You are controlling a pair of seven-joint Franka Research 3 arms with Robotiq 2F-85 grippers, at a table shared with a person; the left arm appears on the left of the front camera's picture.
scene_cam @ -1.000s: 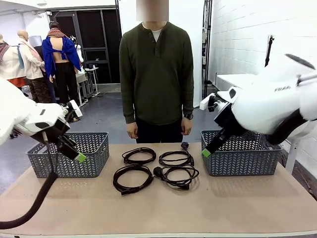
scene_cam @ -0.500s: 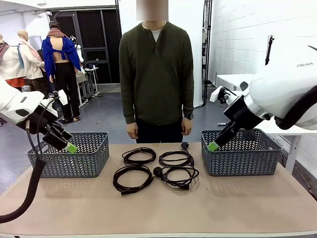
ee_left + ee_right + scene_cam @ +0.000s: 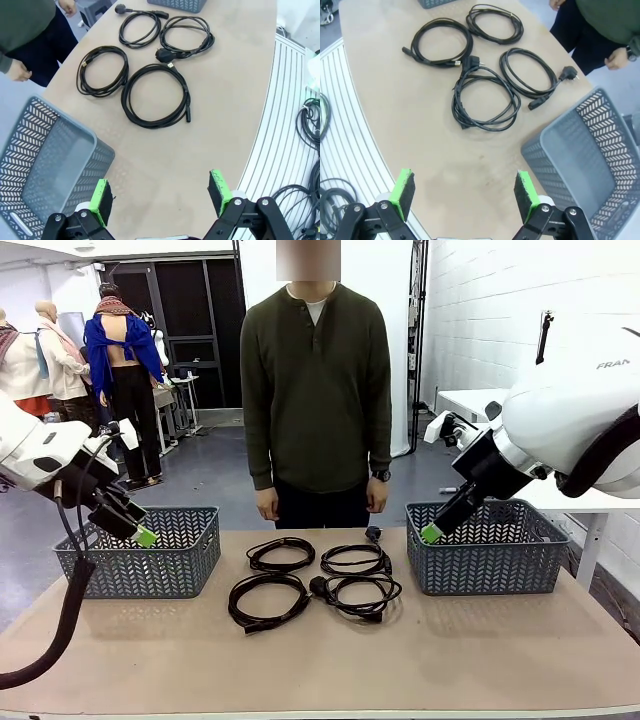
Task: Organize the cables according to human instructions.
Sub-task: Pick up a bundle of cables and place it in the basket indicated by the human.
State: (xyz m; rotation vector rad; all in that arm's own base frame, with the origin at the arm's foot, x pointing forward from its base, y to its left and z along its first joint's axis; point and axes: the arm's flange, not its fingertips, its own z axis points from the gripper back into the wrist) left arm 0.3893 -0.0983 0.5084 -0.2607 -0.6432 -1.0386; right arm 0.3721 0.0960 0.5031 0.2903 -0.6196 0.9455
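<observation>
Front view: the four cables [image 3: 318,586] lay coiled mid-tabletop [image 3: 500,660], between the left basket [image 3: 150,570] and the right basket [image 3: 480,565]. The left claw [image 3: 140,533] and right claw [image 3: 432,532] hung above the baskets, their jaws hard to read edge-on. The person's hands [image 3: 266,503] hung down, giving no visible instruction, so any pick would have been a guess.

Left wrist view: the left claw was spread wide and empty. The coils lay close together, one plug against its neighbour, so lifting one could drag another or let it unwind.

Right wrist view: the right claw was likewise agape and held nothing. Its basket was cut off at the frame edge, and the plug types were large enough to tell.
</observation>
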